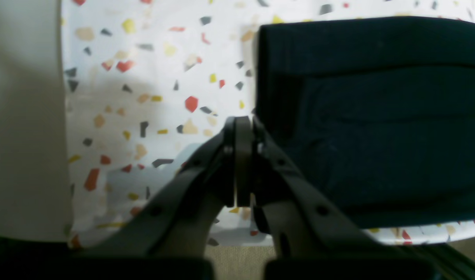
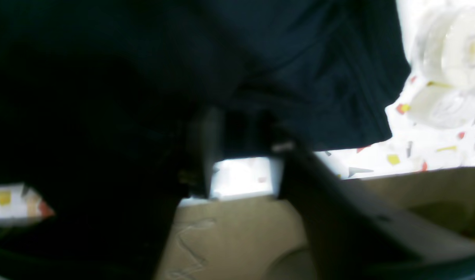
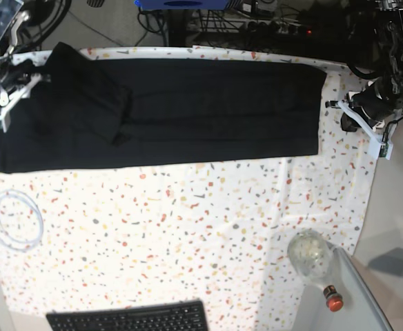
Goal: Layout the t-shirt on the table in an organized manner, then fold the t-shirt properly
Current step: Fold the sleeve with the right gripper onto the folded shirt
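showing no readable writing, the t-shirt [image 3: 167, 110] lies long across the table's [image 3: 188, 221] far edge. left gripper [image 1: 243, 128] pressed together beside it; right gripper [image 2: 241, 155] spread at the fabric. only the base view shows a keyboard [image 3: 129, 318].

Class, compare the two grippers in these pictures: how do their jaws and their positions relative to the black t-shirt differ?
The left gripper has its jaws pressed together; the right gripper has a plain gap between its jaws, with speckled table showing through. The left gripper sits beside the t-shirt, over bare cloth; the right gripper is at the fabric's edge, partly over it. Both are at the shirt's short ends.
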Tool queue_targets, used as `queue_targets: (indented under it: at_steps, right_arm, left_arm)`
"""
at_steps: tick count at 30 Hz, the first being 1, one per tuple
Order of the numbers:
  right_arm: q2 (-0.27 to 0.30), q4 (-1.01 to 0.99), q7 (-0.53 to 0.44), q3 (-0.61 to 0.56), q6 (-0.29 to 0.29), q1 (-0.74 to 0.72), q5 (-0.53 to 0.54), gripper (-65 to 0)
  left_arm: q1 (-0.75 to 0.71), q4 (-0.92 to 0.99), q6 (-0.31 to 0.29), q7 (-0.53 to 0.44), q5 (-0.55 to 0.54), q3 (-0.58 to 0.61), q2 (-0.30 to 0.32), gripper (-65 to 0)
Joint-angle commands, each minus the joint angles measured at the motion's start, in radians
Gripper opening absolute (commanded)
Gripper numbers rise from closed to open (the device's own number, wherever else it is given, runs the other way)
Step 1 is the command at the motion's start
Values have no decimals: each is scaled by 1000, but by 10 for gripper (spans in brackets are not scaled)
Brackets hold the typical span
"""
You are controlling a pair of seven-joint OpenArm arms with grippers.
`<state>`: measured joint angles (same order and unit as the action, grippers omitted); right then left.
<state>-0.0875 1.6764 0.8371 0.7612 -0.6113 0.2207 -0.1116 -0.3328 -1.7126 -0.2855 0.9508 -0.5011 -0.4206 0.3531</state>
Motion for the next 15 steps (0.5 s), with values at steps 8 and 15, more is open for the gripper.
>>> queue_targets:
  at_steps: [8, 15]
  right_arm:
    - [-45, 176, 89, 63, -87, 56, 11, -345]
    - [-53, 219, 169, 67, -87, 95, 69, -350]
  left_arm:
    - [4, -16, 1, -16, 0, -7, 19, -650]
    - [5, -16, 1, -16, 0, -7, 21, -650]
